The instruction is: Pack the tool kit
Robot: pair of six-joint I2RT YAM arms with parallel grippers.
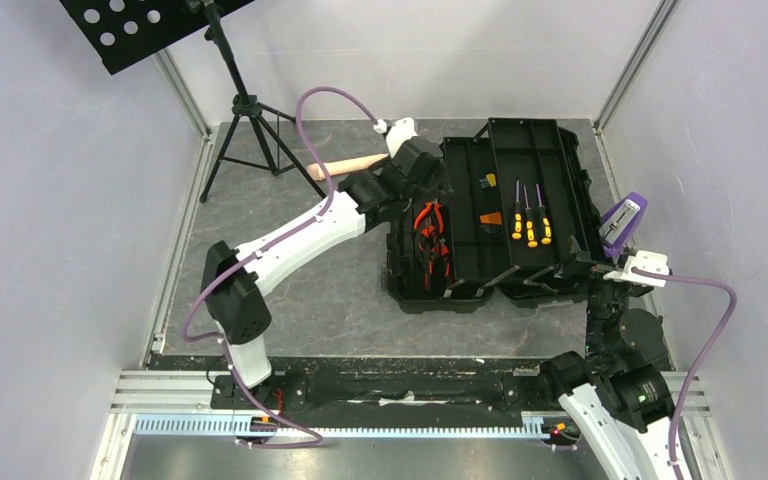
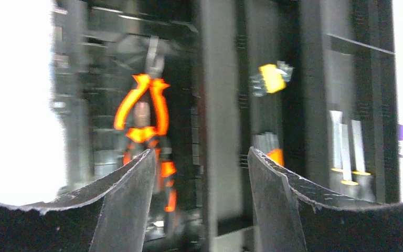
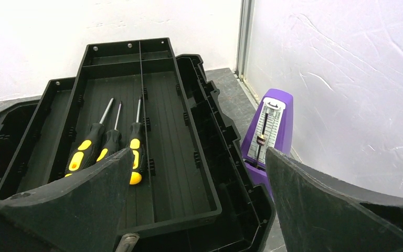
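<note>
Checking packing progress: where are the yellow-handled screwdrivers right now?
In the top view, the three screwdrivers lie side by side in the right-hand tray of the open toolbox, right of the orange pliers and left of the purple object.

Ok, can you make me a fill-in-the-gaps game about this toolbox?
1. In the open toolbox, ____ screwdrivers with yellow and black handles lie side by side.
2. The pliers have ____ handles.
3. The upright object standing outside the toolbox, by the wall, is coloured ____.

Missing words: three; orange; purple.
</note>
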